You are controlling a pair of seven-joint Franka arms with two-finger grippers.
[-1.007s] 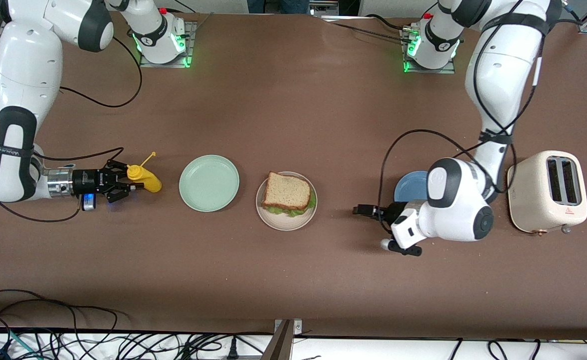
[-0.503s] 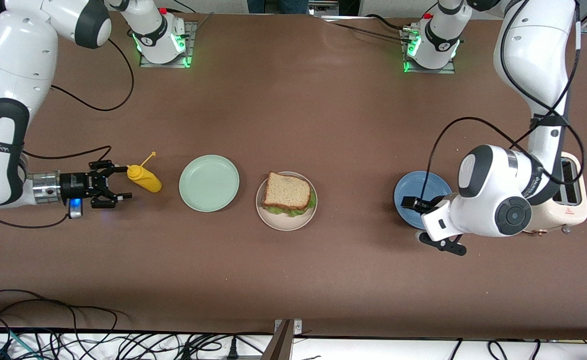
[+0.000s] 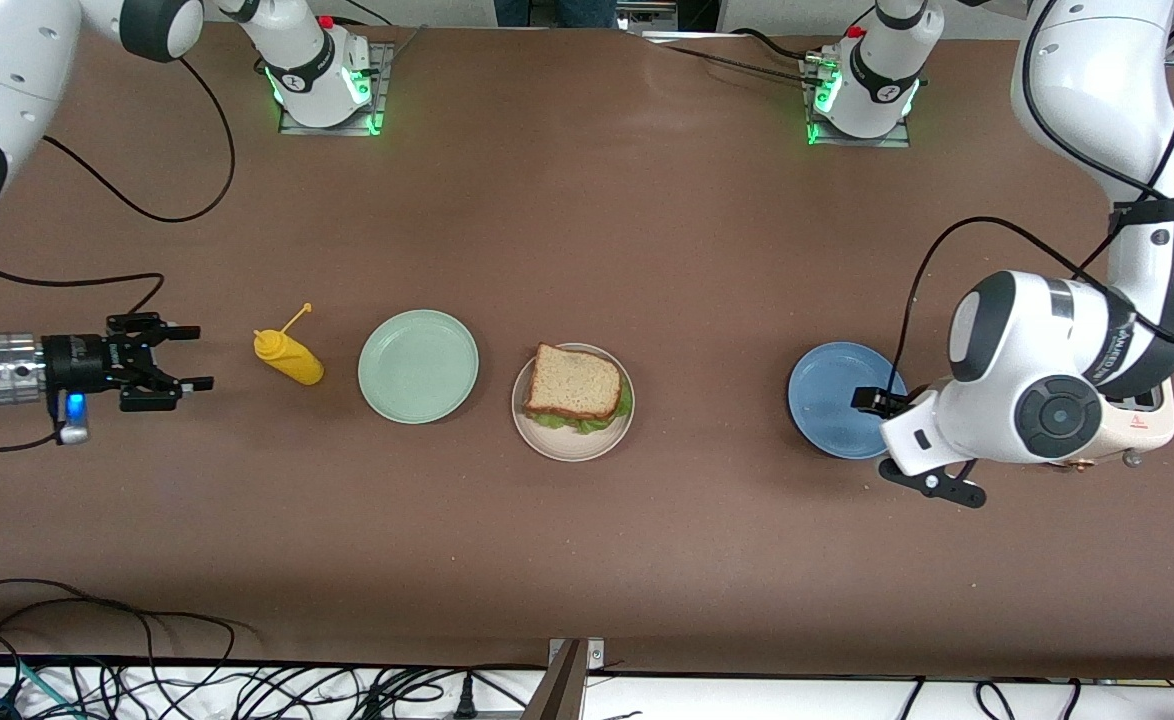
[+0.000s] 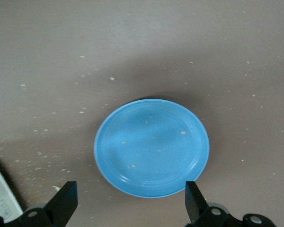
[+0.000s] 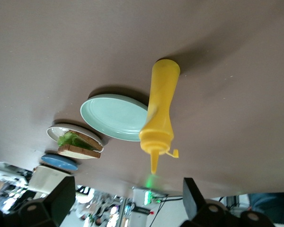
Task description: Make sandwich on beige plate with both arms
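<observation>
Both arms have drawn away from the middle since a second ago: the right gripper (image 3: 172, 357), which was closed round the mustard bottle (image 3: 289, 358), has let go and backed off toward the right arm's end of the table, fingers spread wide and empty, while the left gripper (image 4: 130, 208) has swung back over the blue plate (image 3: 840, 398), fingers also wide with nothing between them. Measured from the beige plate (image 3: 574, 443), the sandwich (image 3: 576, 386) sits on it, top slice over lettuce. Next toward the right arm's end lies the green plate (image 3: 418, 365), then the upright bottle. Toward the left arm's end come the blue plate and the toaster (image 3: 1143, 428). The chief risk I judge is the left arm's bulky wrist brushing the toaster, or a returning right gripper tipping the bottle.
</observation>
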